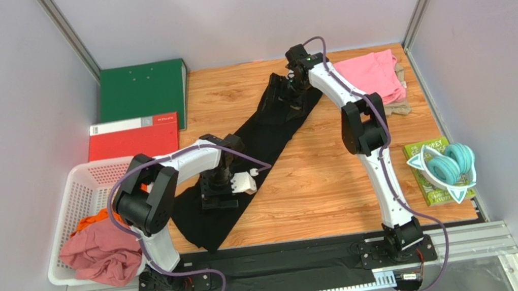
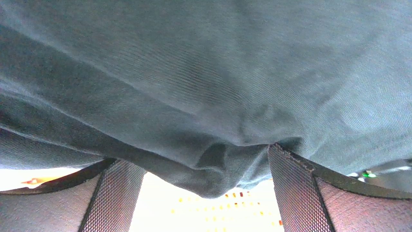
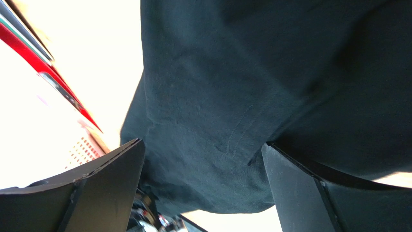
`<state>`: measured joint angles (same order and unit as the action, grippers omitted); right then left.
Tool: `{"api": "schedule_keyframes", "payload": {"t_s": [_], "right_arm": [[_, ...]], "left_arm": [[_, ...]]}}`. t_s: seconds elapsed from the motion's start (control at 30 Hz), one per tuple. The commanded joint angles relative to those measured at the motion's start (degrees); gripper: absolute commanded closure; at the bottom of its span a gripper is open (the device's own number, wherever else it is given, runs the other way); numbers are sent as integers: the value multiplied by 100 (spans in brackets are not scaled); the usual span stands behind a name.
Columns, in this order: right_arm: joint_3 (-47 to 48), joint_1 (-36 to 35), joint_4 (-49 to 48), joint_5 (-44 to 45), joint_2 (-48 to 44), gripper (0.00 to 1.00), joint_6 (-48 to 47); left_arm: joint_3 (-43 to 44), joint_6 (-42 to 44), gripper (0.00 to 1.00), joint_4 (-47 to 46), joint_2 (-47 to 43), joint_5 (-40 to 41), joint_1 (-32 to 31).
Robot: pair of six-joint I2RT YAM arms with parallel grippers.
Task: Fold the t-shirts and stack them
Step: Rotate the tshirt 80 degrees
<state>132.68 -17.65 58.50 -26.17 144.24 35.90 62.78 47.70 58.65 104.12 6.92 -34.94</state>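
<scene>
Cloth of the black shirt (image 2: 203,87) sags between both pairs of wide-open jaws, unpinched. The left gripper (image 2: 205,193) sits at its near-left end and the right gripper (image 3: 203,183) at its far end, with the shirt lying diagonally across the table (image 1: 322,182). Each should probably close on the edge only, then both lift evenly.

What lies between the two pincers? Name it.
The black cloth t-shirt runs diagonally from left pincer to right pincer; the top view shows it.

Your left gripper (image 1: 219,196) hangs at centre-left and your right gripper (image 1: 286,92) reaches to upper centre, both with jaws spread wide.
</scene>
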Motion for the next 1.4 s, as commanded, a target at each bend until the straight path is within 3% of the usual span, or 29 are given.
{"api": "schedule_keyframes", "payload": {"t_s": [0.0, 0.5, 0.83, 1.0, 1.23, 1.37], "right_arm": [[267, 200, 65, 59, 191, 0, 93], [970, 815, 285, -309, 947, 0, 259], [1295, 1097, -690, -1547, 1290, 0, 769], [1304, 1062, -1103, -1654, 1177, 0, 822], [1181, 1062, -1148, -1119, 430, 0, 357], [761, 974, -745, -645, -404, 0, -73]], "left_arm": [[304, -112, 2, 331, -67, -867, -303], [1130, -226, 2, 1077, 513, -1913, -1190], [1763, -323, 2, 1245, 821, -2651, -1577], [2413, -612, 2, 1148, 751, -3372, -1727], [3125, -1148, 3, 946, -20, -3619, -1718], [3127, -1421, 2, 841, -1014, -3680, -1167]]}}
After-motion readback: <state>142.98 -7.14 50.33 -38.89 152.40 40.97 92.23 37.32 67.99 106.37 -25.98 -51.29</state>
